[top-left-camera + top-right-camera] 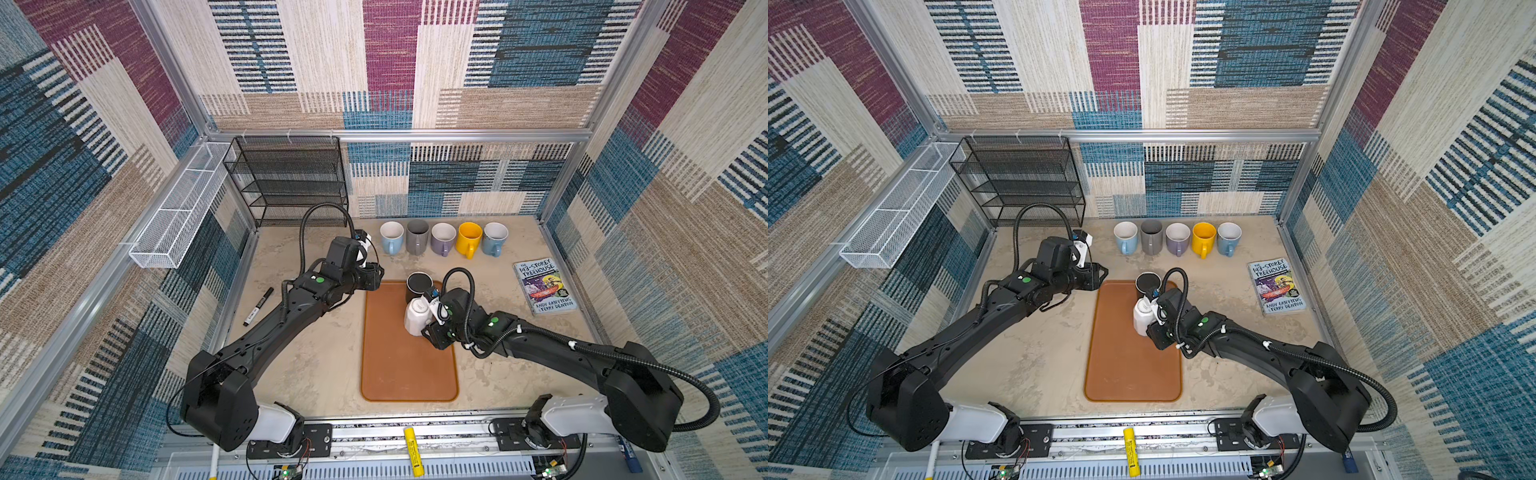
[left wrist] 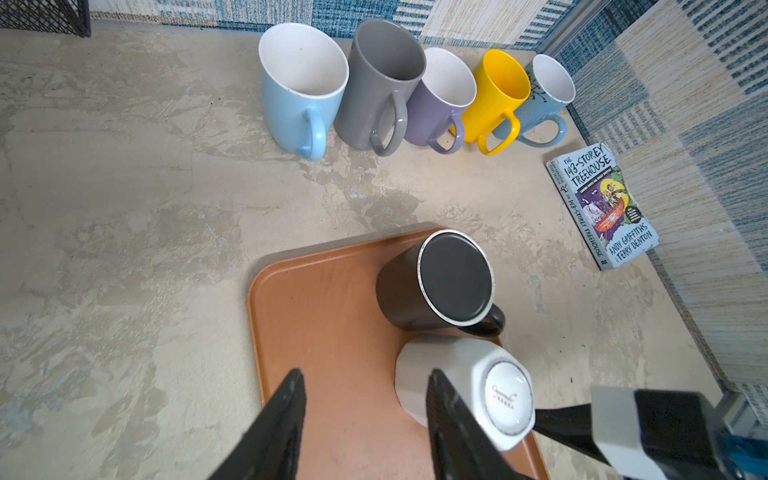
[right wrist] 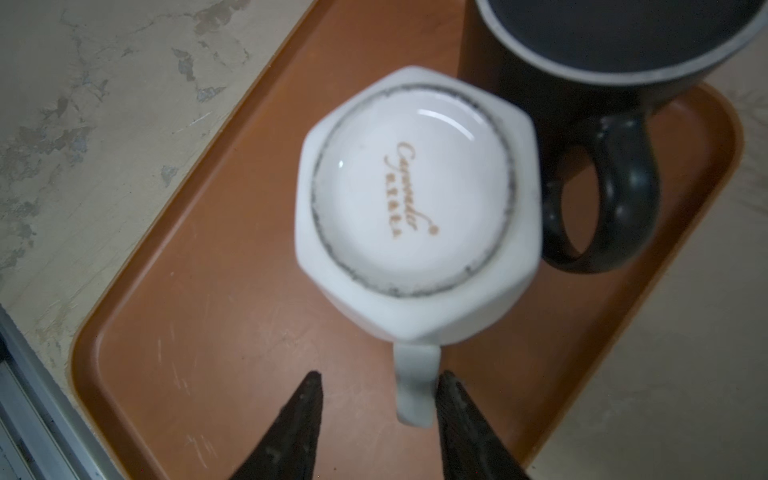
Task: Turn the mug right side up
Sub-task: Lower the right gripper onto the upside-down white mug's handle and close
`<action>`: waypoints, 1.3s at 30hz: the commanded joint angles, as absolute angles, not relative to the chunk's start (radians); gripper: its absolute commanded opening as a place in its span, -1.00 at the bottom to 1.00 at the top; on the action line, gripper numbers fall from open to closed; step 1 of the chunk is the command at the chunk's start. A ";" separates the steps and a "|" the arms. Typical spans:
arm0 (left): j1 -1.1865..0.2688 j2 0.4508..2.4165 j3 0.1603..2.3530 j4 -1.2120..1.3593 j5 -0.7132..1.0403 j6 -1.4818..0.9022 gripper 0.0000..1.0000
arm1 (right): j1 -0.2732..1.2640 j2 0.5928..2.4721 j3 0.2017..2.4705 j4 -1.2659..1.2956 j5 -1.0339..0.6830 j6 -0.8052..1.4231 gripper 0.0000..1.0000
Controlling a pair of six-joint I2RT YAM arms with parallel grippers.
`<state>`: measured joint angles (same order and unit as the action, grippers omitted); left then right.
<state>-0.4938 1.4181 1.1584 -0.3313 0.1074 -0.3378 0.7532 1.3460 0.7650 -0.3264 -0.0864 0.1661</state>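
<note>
The white mug (image 3: 407, 199) stands mouth down on the brown tray (image 3: 208, 332), toward its far end, with its handle (image 3: 415, 386) pointing at the right arm. That suits the right gripper (image 3: 378, 376): its jaws straddle the handle, partly open, one finger against it and a gap on the other side, so I'd say nothing is gripped yet. Taking the handle looks a sensible way to lift the mug and roll it over. The snag is the black mug (image 3: 582, 62), also upside down, at the tray's far corner right next to the white one. I cannot tell if they touch. The left gripper (image 2: 365, 374) hovers by the tray's far left corner, jaws apart and empty. Beyond the tray stand five upright mugs (image 1: 442, 239), and a book (image 1: 544, 286) lies to its right, well clear
</note>
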 commanded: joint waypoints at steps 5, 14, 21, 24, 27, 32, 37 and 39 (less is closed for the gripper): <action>-0.494 1.401 1.151 -0.339 0.086 -0.316 -0.03 | 0.755 1.408 0.836 -0.404 -0.042 0.212 -0.14; -0.494 1.385 1.144 -0.347 0.077 -0.308 -0.03 | 0.755 1.464 0.921 -0.511 -0.017 0.217 -0.24; -0.494 1.388 1.147 -0.347 0.081 -0.307 -0.03 | 0.755 1.505 0.968 -0.548 -0.017 0.190 -0.25; -0.494 1.391 1.154 -0.347 0.086 -0.305 -0.03 | 0.755 1.526 0.985 -0.561 -0.008 0.182 -0.25; -0.494 1.392 1.157 -0.349 0.087 -0.301 -0.03 | 0.755 1.543 0.995 -0.568 -0.010 0.176 -0.25; -0.493 1.391 1.157 -0.354 0.083 -0.296 -0.03 | 0.754 1.565 1.011 -0.578 -0.007 0.169 -0.25; -0.494 1.392 1.160 -0.357 0.084 -0.291 -0.03 | 0.754 1.583 1.022 -0.578 -0.004 0.166 -0.25; -0.493 1.390 1.158 -0.357 0.084 -0.290 -0.03 | 0.756 1.589 1.027 -0.578 -0.003 0.166 -0.25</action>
<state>-0.4938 1.3926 1.1500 -0.3561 0.0853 -0.3107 0.7532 1.5829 1.0157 -0.5774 -0.0154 0.1745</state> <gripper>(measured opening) 0.487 0.375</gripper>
